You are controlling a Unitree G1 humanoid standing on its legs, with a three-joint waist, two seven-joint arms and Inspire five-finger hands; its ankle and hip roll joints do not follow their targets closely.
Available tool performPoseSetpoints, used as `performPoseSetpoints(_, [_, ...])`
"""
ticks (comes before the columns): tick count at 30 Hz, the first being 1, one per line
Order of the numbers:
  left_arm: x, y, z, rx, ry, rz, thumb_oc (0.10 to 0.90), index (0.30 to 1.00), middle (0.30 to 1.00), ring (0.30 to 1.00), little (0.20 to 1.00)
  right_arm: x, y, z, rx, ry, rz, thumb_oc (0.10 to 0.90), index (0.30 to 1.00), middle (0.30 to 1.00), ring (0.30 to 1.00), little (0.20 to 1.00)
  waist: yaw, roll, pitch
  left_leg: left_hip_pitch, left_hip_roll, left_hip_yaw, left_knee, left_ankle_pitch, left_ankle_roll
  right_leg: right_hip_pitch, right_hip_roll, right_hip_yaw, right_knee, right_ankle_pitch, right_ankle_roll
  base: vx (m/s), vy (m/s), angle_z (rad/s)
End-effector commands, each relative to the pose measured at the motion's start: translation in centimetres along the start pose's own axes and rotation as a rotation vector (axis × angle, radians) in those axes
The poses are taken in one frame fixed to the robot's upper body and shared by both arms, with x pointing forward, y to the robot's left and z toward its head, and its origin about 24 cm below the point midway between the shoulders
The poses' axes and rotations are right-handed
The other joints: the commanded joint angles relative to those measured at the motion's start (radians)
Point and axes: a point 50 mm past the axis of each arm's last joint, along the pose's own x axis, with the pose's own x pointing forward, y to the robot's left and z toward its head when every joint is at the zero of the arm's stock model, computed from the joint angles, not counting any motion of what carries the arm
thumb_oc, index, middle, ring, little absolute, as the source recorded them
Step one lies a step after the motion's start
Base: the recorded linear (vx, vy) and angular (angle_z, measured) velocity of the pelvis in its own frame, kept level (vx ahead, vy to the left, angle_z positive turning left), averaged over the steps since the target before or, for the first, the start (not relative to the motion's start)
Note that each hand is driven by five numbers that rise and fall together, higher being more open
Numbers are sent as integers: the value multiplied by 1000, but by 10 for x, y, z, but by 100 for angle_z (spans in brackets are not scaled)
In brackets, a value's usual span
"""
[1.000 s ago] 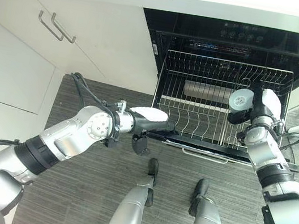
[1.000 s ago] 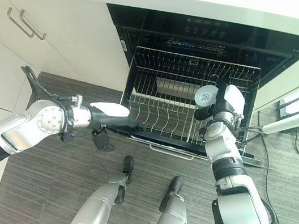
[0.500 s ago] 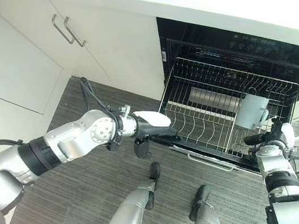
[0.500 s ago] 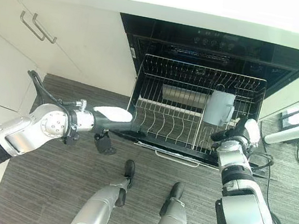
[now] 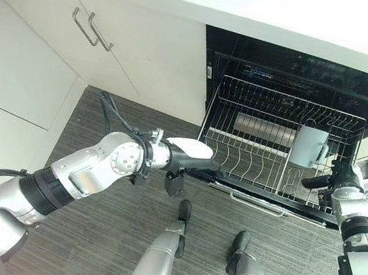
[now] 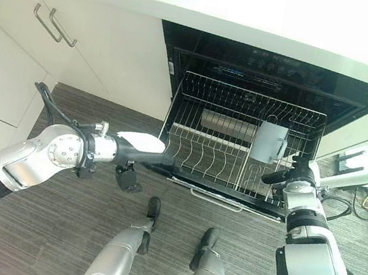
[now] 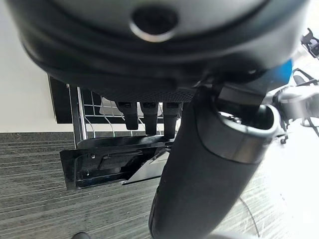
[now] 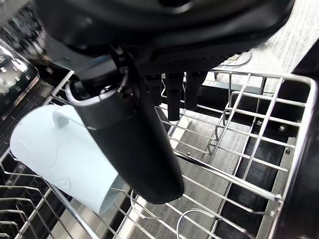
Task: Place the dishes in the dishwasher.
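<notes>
A pale mug (image 5: 308, 145) is seen in the rack (image 5: 237, 157) (right side). The right hand (image 5: 330, 181) is held near it, fingers straight. The left hand (image 5: 196, 159) is laid on the rack's front edge, fingers straight.

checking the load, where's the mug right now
The pale blue mug sits in the pulled-out dishwasher rack, on its right side near the back, just beyond the open right hand.

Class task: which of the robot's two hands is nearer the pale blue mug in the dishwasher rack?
The right hand, just beside the mug; the left hand is at the rack's opposite corner.
</notes>
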Motion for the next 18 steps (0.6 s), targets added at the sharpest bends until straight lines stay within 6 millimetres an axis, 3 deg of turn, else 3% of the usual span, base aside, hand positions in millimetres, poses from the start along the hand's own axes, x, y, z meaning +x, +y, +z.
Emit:
performPoseSetpoints(1, [-12,15,3,57,17,141,800,900,900,900,900,-11,-12,-62,23,133,-109,800,900,900,900,900,-73,39,59,21,14,103,112,-227,-14,4,56,25,-39,-14,38,-7,108,-19])
performPoseSetpoints(3, [-20,0,-13,13,75,179,800,900,900,900,900,-27,-23,-54,36,8,-147,800,900,900,900,900,-118,12,59,61,27,127,112,-241,-13,29,61,40,-39,-24,38,15,106,-26])
performPoseSetpoints(8, [-31,-19,-28,-31,134,195,800,900,900,900,900,-47,-55,-44,26,-81,-262,800,900,900,900,900,-156,-31,23,120,47,161,112,-262,-13,71,63,48,-39,-36,41,29,31,-23])
performPoseSetpoints(12, [-34,-35,-34,-75,164,209,800,900,900,900,900,-58,-69,-42,33,-129,-315,800,900,900,900,900,-169,-53,-21,163,57,174,112,-275,-11,106,70,57,-39,-45,40,57,20,-23])
performPoseSetpoints(14, [-34,-45,-39,-115,185,215,800,900,900,900,900,-64,-72,-38,39,-169,-329,800,900,900,900,900,-175,-65,-57,190,60,179,112,-282,-10,130,73,64,-39,-52,39,147,43,-33])
performPoseSetpoints(18, [-26,-81,-45,-347,229,346,800,900,900,900,900,-86,-61,-7,237,-438,-267,800,900,900,900,900,-172,-76,-181,272,63,183,112,-318,-2,207,82,82,-39,-90,33,219,58,-37])
